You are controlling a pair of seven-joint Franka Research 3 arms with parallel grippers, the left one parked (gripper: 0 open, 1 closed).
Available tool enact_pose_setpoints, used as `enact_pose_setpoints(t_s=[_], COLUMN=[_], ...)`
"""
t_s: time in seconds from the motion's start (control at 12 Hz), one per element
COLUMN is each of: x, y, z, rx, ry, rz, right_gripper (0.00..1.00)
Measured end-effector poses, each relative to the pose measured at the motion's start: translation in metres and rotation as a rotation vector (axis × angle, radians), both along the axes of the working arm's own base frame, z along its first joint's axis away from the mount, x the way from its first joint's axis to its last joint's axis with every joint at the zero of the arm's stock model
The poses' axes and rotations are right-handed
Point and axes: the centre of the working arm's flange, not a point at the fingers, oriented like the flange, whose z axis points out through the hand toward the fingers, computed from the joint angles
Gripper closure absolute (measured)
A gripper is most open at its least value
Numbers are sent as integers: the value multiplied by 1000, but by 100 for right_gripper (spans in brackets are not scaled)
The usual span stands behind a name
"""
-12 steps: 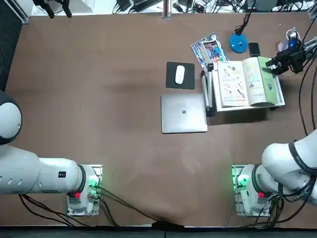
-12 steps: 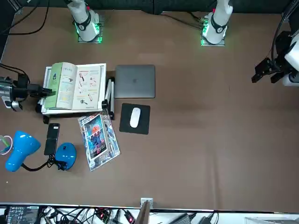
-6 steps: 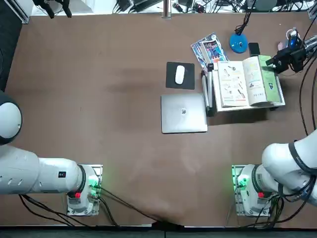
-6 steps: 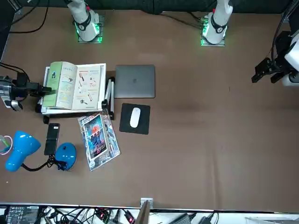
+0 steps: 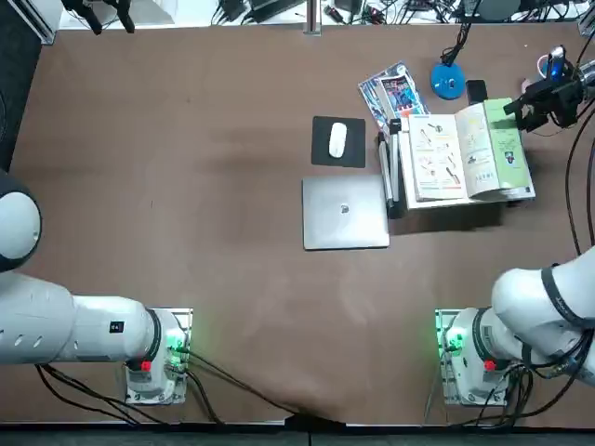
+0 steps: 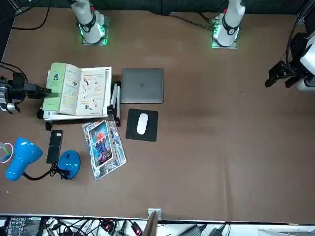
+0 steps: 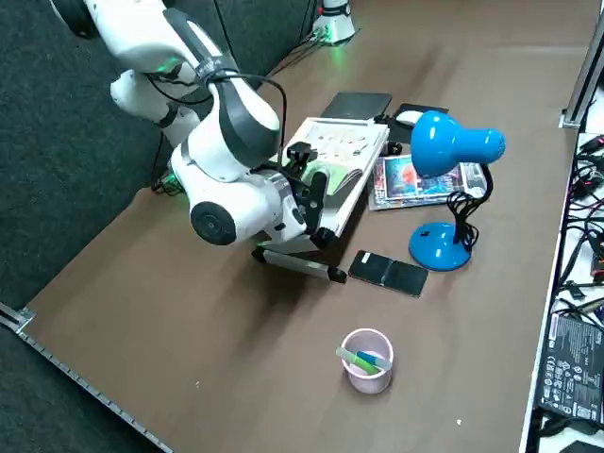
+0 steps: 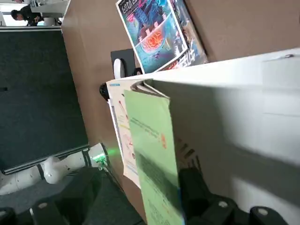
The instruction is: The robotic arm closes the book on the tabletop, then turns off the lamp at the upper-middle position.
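The book (image 5: 448, 156) lies open on a white stand, white illustrated pages up, with its green outer leaf (image 5: 505, 139) raised at the side nearest the right arm. My right gripper (image 5: 513, 106) is at that leaf's outer edge, just off the book, and shows in the front view too (image 6: 44, 90). In the wrist view the green leaf (image 8: 152, 140) runs between the two fingers of the open gripper (image 8: 140, 174), with a gap on one side. The lamp (image 5: 447, 82) has a blue base beyond the book and a blue head (image 7: 455, 142).
A black phone (image 5: 477, 91) lies between lamp and book. Blue leaflets (image 5: 394, 93), a mouse on a black pad (image 5: 337, 139) and a closed grey laptop (image 5: 345, 212) sit left of the stand. A pink cup (image 7: 366, 359) stands near the table's right edge.
My right gripper has risen a little, and the green leaf now stands higher and looks wider than before.
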Motion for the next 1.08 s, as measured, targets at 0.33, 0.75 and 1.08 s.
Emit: enact_pose_setpoints(t_s=[0.33, 0.75, 1.08], x=[6, 21, 31], y=[16, 56, 94], z=[26, 53, 63], rx=[-21, -55, -83], ry=[38, 73, 135], rz=[-5, 24, 40], right_gripper=[0, 0, 0])
